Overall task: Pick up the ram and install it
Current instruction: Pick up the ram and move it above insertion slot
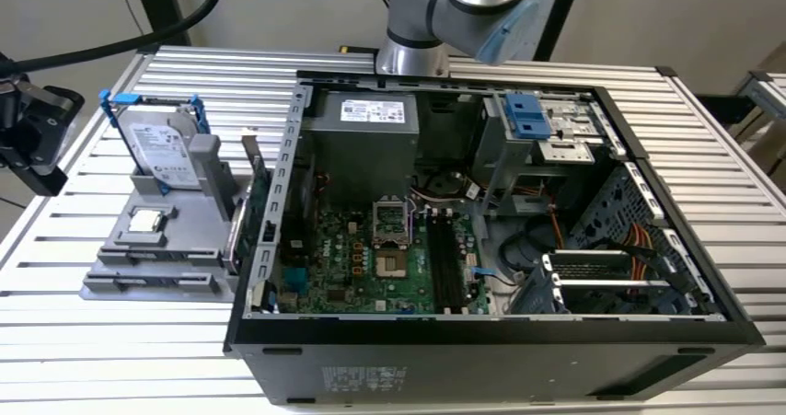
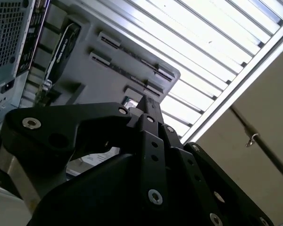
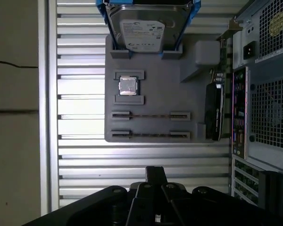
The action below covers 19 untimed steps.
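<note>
Two ram sticks stand on edge in the slotted rows of a grey holder (image 3: 151, 94). One ram (image 3: 150, 115) is in the row nearer the processor chip, and the other ram (image 3: 150, 135) is in the outer row. My gripper (image 3: 155, 175) hangs high above the table beside the holder's slotted end, apart from both sticks. Its black fingers are shut with nothing between them. In the second wrist view the gripper (image 2: 150, 102) sits in front of the holder (image 2: 108, 70). The holder (image 1: 184, 240) lies at the exterior view's left, beside the open computer case (image 1: 491, 332).
The holder also carries a hard drive in a blue frame (image 3: 148, 26) and a small square processor chip (image 3: 128, 85). Black memory slots (image 1: 445, 268) lie on the green motherboard inside the case. Black wrist hardware (image 1: 31, 134) and cables hang at the exterior view's left edge.
</note>
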Each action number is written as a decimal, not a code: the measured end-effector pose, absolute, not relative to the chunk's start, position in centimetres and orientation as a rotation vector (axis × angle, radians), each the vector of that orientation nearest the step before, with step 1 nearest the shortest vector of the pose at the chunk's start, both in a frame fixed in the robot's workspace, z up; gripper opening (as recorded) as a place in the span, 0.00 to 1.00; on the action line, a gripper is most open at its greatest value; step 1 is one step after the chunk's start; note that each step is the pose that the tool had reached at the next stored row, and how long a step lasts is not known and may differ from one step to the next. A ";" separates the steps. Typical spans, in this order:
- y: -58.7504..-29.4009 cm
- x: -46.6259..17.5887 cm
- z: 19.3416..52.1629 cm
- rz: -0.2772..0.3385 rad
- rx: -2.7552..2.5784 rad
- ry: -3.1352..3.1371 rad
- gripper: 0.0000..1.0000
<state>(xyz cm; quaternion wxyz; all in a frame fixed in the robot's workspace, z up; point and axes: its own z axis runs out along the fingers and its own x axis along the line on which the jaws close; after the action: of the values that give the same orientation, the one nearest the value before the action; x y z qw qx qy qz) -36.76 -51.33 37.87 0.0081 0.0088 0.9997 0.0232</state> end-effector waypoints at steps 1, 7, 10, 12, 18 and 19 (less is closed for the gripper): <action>-51.3 -36.8 37.9 0.073 0.023 3.124 0.00; -51.3 -36.8 37.9 0.073 -0.017 3.125 0.00; -51.3 -36.9 37.9 0.073 -0.043 3.125 0.00; -51.3 -36.9 37.9 0.073 -0.058 3.125 0.00; -51.3 -37.0 37.9 0.073 -0.065 3.125 0.00; -51.3 -37.0 37.9 0.073 -0.065 3.125 0.00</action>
<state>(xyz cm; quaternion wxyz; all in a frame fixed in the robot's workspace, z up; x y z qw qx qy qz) -36.98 -51.33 37.87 0.0074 -0.0208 0.9995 0.0235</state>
